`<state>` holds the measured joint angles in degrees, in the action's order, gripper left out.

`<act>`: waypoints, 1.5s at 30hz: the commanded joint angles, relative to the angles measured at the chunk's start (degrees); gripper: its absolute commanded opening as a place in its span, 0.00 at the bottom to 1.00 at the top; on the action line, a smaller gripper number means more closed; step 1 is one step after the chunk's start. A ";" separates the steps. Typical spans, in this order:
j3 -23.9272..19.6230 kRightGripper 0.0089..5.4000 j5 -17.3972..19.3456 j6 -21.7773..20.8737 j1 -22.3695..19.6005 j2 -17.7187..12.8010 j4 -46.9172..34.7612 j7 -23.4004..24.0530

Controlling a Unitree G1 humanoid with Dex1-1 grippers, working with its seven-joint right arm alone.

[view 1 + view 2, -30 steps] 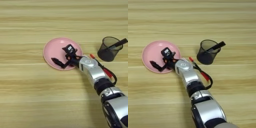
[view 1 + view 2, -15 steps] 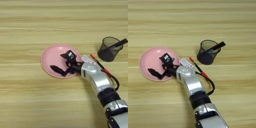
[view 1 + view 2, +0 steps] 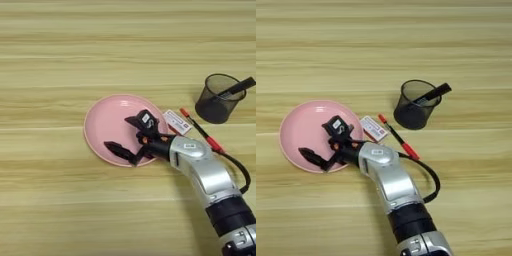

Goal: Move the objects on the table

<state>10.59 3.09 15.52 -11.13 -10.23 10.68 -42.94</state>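
The round pink plate (image 3: 107, 122) lies mid-table. My right gripper (image 3: 131, 136) is open over its right half. One black finger sits near the plate's middle and the other reaches to its near rim. Nothing is held between them. Just right of the plate lies the small white red-edged card (image 3: 177, 121), with the thin red-and-black pen (image 3: 398, 137) lying slantwise beside it. Further right stands the black wire-mesh pen cup (image 3: 217, 98) with a black marker (image 3: 240, 86) leaning out of it.
The silver forearm (image 3: 205, 175) comes in from the bottom right, with a black cable looping beside it near the pen. The light-wood table (image 3: 60, 60) stretches bare to the far side, the left and the near left.
The plate has slid toward the near side with the gripper over it. The arm has drawn back the same way, uncovering the card and the pen. The cup has stayed put.
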 commanded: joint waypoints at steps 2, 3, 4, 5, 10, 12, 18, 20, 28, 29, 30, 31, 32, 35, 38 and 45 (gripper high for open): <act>-0.72 1.00 1.53 0.11 -1.76 -0.84 -3.65 0.81; -0.79 1.00 1.75 0.11 -1.85 -0.83 -3.89 0.83; -0.87 1.00 1.96 0.10 -1.95 -0.78 -4.17 0.85; -0.91 1.00 2.09 0.05 -2.05 -0.76 -4.44 0.83; -1.18 1.00 2.06 -2.10 -2.39 -0.70 -5.82 1.23; -1.29 1.00 1.97 -3.77 -2.45 -0.55 -6.44 1.50; -1.88 1.00 2.84 -5.76 -2.69 0.10 -7.89 2.02; -2.32 1.00 3.29 -5.78 -2.92 0.04 -8.25 2.27; -6.76 1.00 5.47 -5.95 -2.52 -1.56 -10.81 3.75; -7.59 1.00 5.82 -6.07 -2.04 -1.95 -11.28 4.08; -8.26 1.00 5.88 -6.49 -1.43 -2.42 -11.82 4.41; -8.80 1.00 5.81 -6.97 -0.79 -2.83 -12.41 4.70; -9.41 1.00 6.04 -7.04 0.03 -3.24 -13.22 4.83; -11.16 1.00 7.02 -7.34 2.33 -4.20 -15.30 5.11; -12.55 1.00 7.63 -7.75 3.56 -4.62 -15.02 5.71; -15.12 1.00 7.33 -11.89 9.30 -4.12 -16.58 9.14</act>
<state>-2.83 9.64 5.97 -1.43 -13.66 -2.14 -35.70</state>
